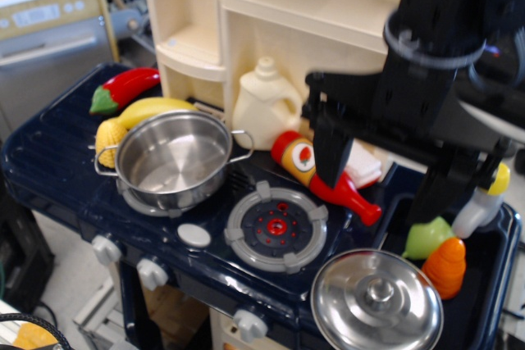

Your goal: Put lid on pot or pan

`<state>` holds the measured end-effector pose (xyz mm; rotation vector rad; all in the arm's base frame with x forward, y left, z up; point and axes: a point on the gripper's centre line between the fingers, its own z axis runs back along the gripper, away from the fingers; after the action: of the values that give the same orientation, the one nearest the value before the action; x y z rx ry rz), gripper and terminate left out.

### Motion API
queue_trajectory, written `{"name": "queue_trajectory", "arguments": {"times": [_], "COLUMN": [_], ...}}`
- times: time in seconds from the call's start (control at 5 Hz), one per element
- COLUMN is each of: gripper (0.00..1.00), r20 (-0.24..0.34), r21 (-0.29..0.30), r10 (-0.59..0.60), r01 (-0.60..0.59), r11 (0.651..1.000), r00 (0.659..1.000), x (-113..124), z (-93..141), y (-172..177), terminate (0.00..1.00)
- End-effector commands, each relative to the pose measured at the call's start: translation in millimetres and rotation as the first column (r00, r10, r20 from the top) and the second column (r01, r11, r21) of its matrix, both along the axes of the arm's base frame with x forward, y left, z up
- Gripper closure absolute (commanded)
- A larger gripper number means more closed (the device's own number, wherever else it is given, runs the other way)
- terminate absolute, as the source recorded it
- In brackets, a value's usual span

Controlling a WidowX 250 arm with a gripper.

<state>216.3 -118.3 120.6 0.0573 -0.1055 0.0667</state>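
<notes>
The lid [376, 299] is a shiny steel dome with a round knob, lying at the front right edge of the toy stove. The pot [174, 159] is a shiny steel pot with wire loop handles, standing open on the left burner. My black gripper [383, 188] hangs open above the lid, one finger [330, 151] over the ketchup bottle and the other [437, 188] near the sink. It holds nothing. The frame is slightly blurred.
A grey-and-red burner [276, 227] lies between pot and lid. A red ketchup bottle [324, 175], white jug [266, 105], cloth, banana [152, 109], corn [111, 138] and pepper [125, 88] sit behind. The sink [484, 272] holds a green pear, orange piece and yellow-capped bottle. Cream shelves [271, 14] stand behind.
</notes>
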Motion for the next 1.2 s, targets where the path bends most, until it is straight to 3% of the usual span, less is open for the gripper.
{"name": "queue_trajectory", "arguments": {"times": [0.0, 0.2, 0.4, 0.8, 1.0], "gripper": [0.00, 0.00, 0.00, 0.00, 1.00], "r20": [0.031, 0.084, 0.098, 0.127, 0.122], "r21": [-0.065, -0.078, -0.101, -0.105, -0.118], "r10": [-0.013, 0.021, 0.035, 0.006, 0.030], "r01": [0.015, -0.015, -0.025, 0.008, -0.015], "r11": [0.998, 0.997, 0.995, 0.994, 0.993], "r00": [0.999, 0.996, 0.995, 0.992, 0.992], "x": [-0.9, -5.4, -5.8, 10.2, 12.1], "z": [-37.4, -66.9, -80.0, -88.5, -92.2], "y": [-15.4, -14.8, -21.7, -22.5, -24.3], "terminate": [0.00, 0.00, 0.00, 0.00, 0.00]}}
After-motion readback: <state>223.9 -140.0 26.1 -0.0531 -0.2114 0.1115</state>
